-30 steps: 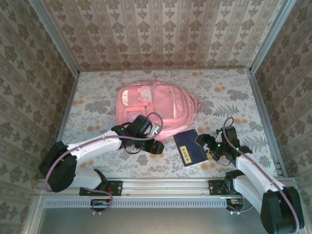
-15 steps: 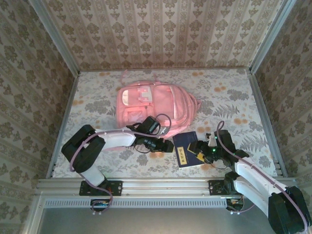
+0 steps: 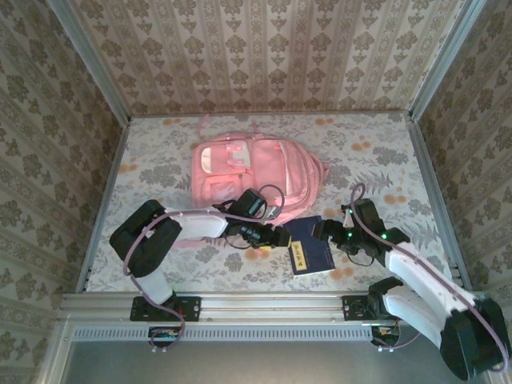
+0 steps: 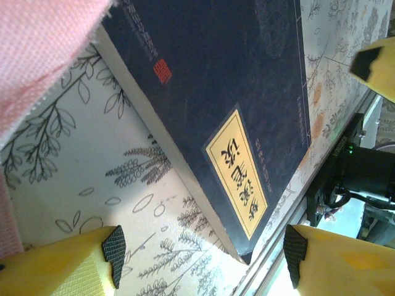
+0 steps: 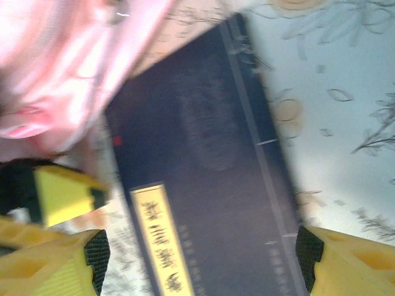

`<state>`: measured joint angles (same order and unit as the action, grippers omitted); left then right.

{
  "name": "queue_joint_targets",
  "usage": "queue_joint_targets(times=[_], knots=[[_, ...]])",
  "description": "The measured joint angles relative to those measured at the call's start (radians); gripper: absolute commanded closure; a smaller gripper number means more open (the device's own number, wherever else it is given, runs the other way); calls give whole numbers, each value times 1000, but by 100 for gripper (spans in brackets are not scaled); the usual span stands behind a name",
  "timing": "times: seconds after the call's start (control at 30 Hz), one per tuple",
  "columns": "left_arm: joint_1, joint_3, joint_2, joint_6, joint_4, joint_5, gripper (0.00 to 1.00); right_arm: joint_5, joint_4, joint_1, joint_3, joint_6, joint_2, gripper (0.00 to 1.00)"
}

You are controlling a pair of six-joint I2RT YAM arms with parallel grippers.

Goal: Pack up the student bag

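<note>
Student bag (image 3: 256,172) lies beside dark book (image 3: 310,246).

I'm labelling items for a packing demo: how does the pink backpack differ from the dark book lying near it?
The student bag is pink, the book dark navy with a yellow title label. The student bag is far bigger than the book. The student bag is soft fabric with zip pockets; the book is a flat, straight-edged slab. Both lie flat on the floral table cover.
</note>
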<state>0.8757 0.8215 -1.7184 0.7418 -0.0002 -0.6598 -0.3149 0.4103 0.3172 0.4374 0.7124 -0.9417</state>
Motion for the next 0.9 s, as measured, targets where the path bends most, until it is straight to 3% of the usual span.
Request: queue_joint_targets(times=[0.2, 0.47, 0.9], knots=[[0, 52, -61, 7, 38, -34, 28, -19, -30, -3, -1, -6, -141, 19], [-2, 108, -113, 8, 46, -66, 28, -135, -155, -4, -65, 22, -142, 20], [-8, 151, -150, 24, 58, -101, 34, -134, -208, -9, -101, 73, -118, 21]])
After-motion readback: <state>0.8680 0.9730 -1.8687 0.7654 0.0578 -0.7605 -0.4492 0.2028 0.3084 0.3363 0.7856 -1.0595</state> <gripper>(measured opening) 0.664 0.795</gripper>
